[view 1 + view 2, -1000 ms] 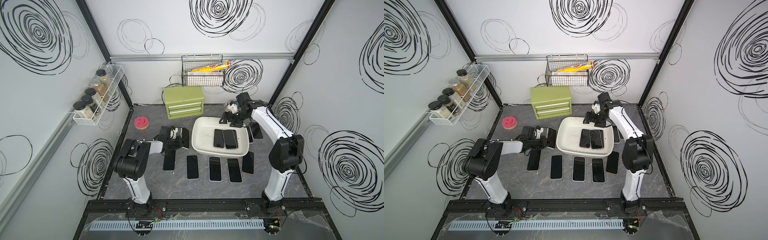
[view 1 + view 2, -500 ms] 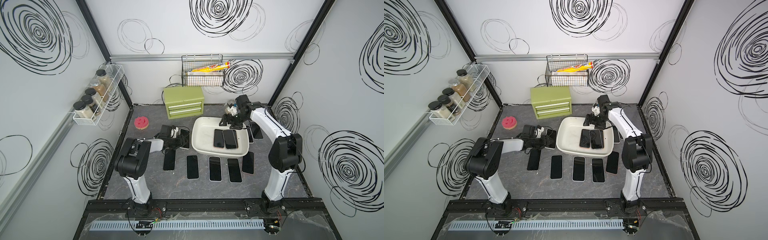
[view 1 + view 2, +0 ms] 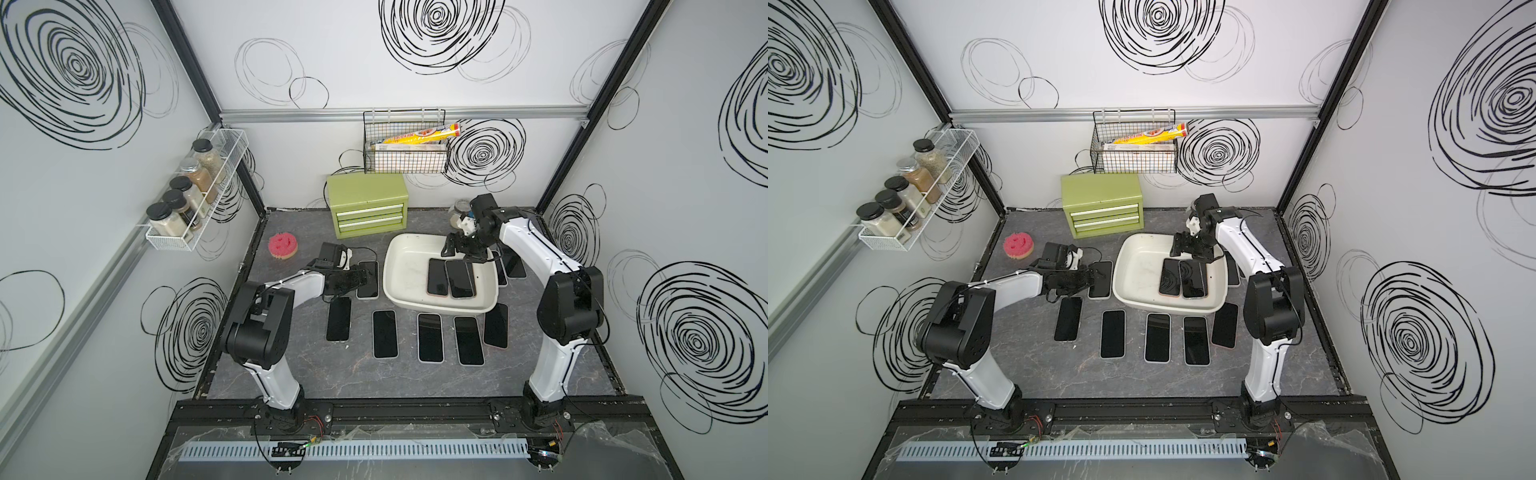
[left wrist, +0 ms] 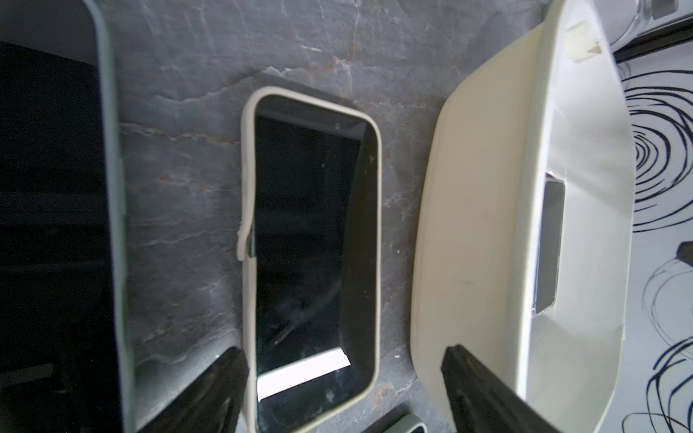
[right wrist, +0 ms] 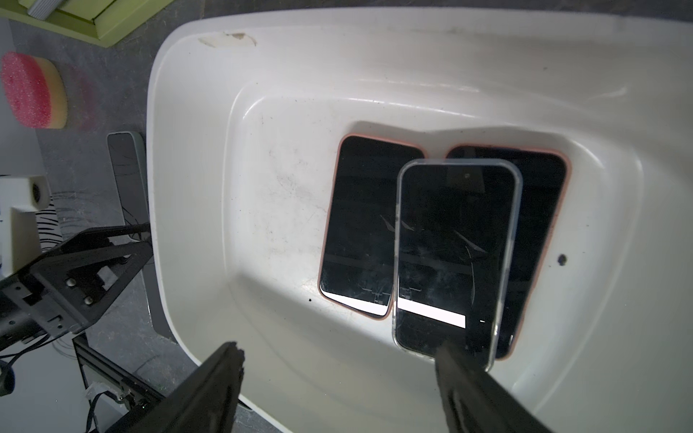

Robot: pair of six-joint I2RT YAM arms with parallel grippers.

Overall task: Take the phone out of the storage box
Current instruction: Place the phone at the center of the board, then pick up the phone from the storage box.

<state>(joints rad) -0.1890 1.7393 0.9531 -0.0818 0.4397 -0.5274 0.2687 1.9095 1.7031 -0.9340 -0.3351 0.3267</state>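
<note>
One clear-cased phone (image 5: 453,255) lies in the storage box (image 5: 262,56), just ahead of the right gripper's (image 5: 337,348) spread jaws, and it hides much of a pink-cased phone (image 5: 540,225) beneath. The left gripper's (image 4: 341,352) jaws stand apart and hold nothing; between them a cream-cased phone (image 4: 311,243) lies on the table (image 4: 187,150), its near end cut off.

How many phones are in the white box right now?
3. One coral-cased phone lies flat on the storage box floor, a second coral-cased phone beside it, and a clear-cased phone rests across both. Another could be hidden underneath.
</note>
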